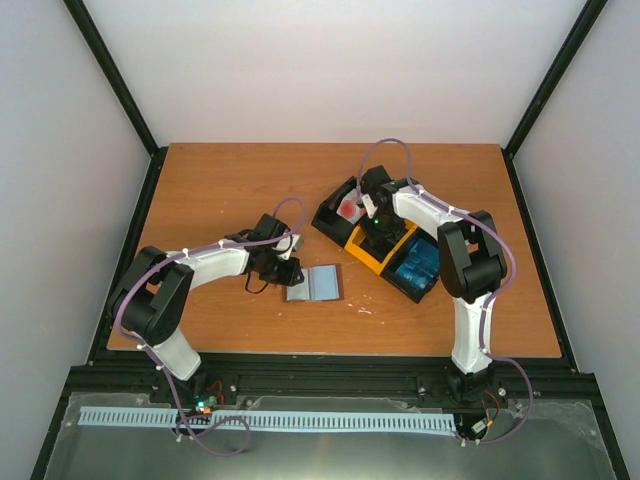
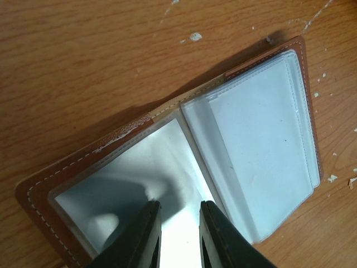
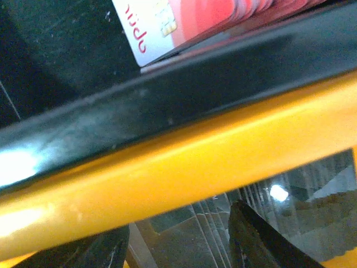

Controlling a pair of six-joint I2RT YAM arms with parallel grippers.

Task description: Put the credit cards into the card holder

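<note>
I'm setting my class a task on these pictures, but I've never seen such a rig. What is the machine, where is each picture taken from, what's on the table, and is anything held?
Two robot arms are bolted at a table's near edge, each ending in two fingers. The wide picture looks down from above; the other two come from a camera on each wrist. An open brown card holder lies beside a black-and-yellow tray holding red-and-white cards and blue cards. The left arm's fingers sit close together over the holder's clear sleeves; whether they pinch one is unclear. The right arm's fingers stand apart over the tray, holding nothing.
</note>
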